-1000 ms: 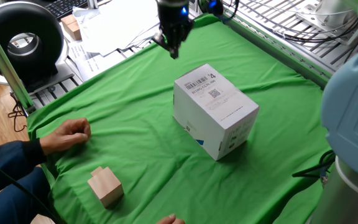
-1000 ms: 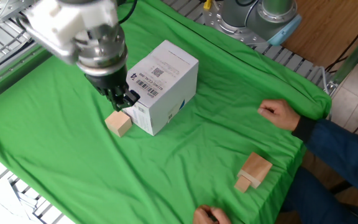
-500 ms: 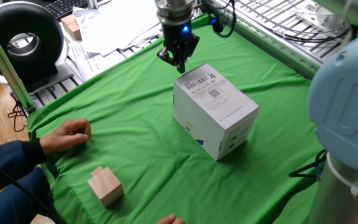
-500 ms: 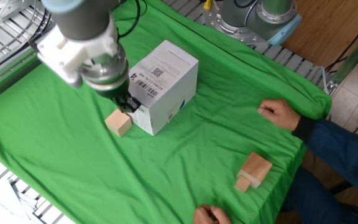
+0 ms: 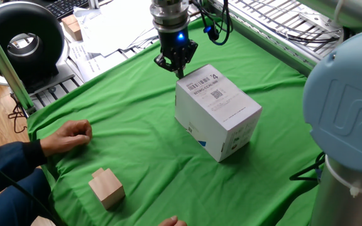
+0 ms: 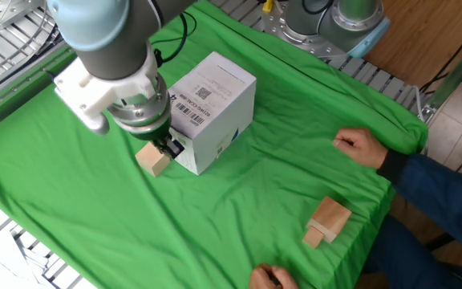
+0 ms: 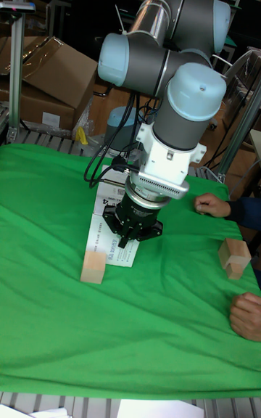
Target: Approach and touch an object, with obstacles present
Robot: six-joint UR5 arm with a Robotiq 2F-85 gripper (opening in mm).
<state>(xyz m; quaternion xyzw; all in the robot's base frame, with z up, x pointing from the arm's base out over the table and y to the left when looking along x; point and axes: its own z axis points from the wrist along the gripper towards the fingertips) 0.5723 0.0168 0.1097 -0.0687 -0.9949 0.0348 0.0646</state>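
Observation:
A small wooden block (image 6: 153, 158) lies on the green cloth (image 6: 79, 209) against the left side of a white cardboard box (image 6: 211, 108). My gripper (image 6: 171, 147) points down with its fingers together, its tip beside the box near the height of its top edge and just right of that block. From the tall fixed view the gripper (image 7: 130, 236) hangs in front of the box (image 7: 109, 244), with the block (image 7: 93, 268) to its lower left. In one fixed view the gripper (image 5: 176, 67) sits at the far top corner of the box (image 5: 217, 110), which hides the block. Whether the tip touches the block, I cannot tell.
A second, notched wooden block (image 5: 107, 188) lies near the cloth's edge between a person's two hands (image 5: 71, 135) (image 6: 271, 278). Metal racks (image 5: 281, 25) border the table. A black round device (image 5: 22, 41) and papers sit beyond the cloth.
The gripper has come down and a little sideways, from higher above the cloth to beside the white box's top edge, close to the small block. The box, blocks and hands stay put.

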